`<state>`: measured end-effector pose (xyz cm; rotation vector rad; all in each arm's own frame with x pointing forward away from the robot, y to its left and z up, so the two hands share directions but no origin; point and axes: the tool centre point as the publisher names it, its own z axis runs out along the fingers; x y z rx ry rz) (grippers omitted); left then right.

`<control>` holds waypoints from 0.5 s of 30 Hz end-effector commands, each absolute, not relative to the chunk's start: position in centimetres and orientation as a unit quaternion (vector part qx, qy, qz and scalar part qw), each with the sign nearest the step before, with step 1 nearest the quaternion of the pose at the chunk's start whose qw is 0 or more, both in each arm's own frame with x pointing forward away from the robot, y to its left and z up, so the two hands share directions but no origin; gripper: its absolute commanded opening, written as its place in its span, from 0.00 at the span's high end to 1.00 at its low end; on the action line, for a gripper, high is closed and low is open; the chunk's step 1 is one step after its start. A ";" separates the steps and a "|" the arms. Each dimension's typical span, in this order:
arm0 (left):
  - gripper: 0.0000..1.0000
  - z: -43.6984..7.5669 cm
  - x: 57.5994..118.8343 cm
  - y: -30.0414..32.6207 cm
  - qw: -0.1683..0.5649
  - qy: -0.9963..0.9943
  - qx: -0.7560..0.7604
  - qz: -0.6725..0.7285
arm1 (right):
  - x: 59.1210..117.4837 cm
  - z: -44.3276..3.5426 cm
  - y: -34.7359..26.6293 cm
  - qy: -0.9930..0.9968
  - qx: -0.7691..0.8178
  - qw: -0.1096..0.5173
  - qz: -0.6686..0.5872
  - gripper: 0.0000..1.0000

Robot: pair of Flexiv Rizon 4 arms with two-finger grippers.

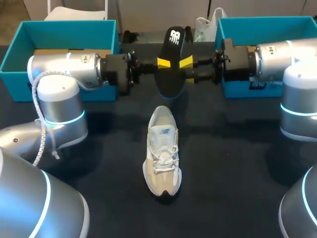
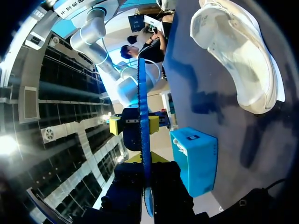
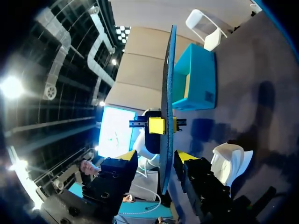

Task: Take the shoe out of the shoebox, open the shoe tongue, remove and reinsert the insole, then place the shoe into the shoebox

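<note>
A black insole [image 1: 173,37] stands upright in the air above the far middle of the table, held between my two arms. My left gripper [image 1: 164,63] is shut on its left edge; in the left wrist view the insole [image 2: 141,93] runs edge-on out of that gripper [image 2: 144,161]. My right gripper [image 1: 185,62] is at the insole's right edge. In the right wrist view the insole [image 3: 168,70] stands between that gripper's [image 3: 156,158] spread fingers, with a gap on one side. The beige shoe [image 1: 162,151] lies on the table below, toe toward me.
A teal shoebox [image 1: 15,54] stands at the far left behind my left arm, and a second teal box [image 1: 233,22] at the far right behind my right arm. The shoe [image 2: 238,51] lies alone on the dark table [image 1: 233,163].
</note>
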<state>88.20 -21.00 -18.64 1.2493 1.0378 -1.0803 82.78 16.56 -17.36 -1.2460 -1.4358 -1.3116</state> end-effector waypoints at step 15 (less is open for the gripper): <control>1.00 -17.6 88.0 -23.7 0.586 0.428 0.517 -0.455 | 83.6 -18.2 17.8 -0.568 -0.482 0.419 -0.520 0.73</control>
